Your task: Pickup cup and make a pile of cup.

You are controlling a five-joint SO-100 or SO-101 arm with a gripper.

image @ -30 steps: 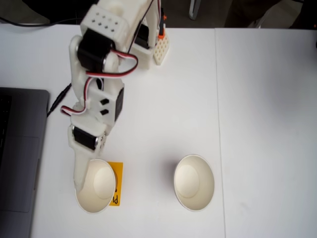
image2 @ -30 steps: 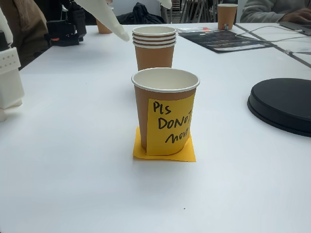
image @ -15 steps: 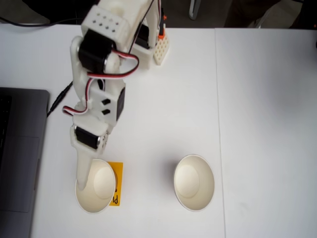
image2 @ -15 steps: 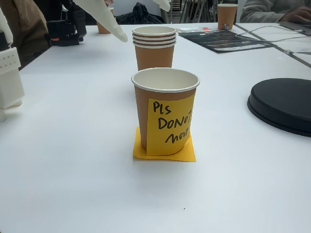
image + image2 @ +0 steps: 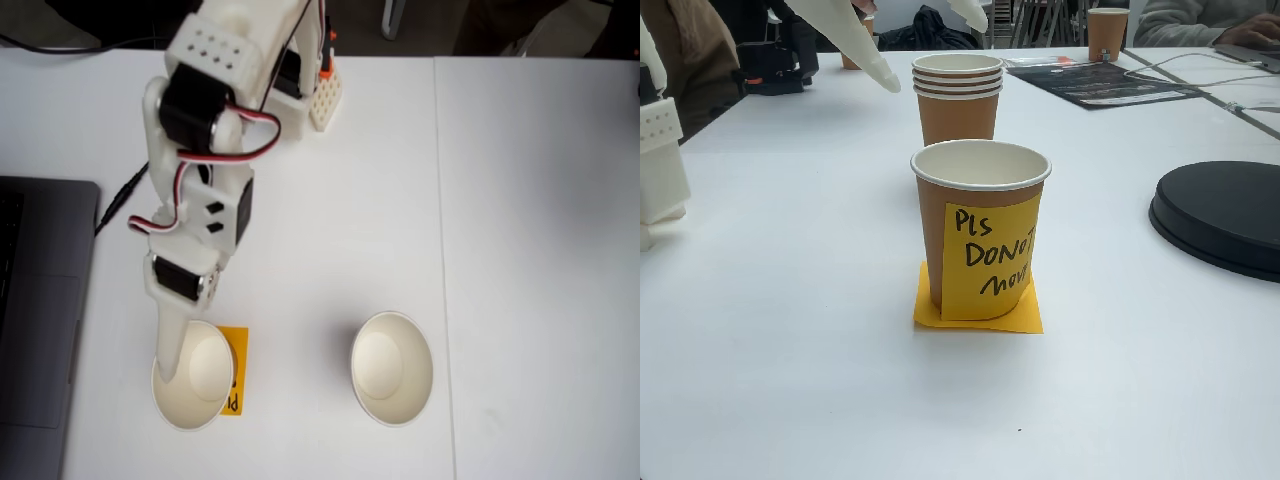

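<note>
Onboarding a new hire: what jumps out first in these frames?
The cup with the yellow "Pls do not move" note stands mid-table on a flat yellow sticky note. From above, the white gripper hangs at the rim of one cup, jaw state unclear. A stack of cups stands behind the noted one.

Both fixed views: bright, even, diffuse light; shadows faint, soft; table [image 5: 520, 250] near blown-out white; slight softness overall; bkgd in low view defocused.

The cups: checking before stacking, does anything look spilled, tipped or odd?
Nothing spilled or tipped. One oddity: the cup carries a handwritten yellow note and stands on a loose yellow note.
</note>
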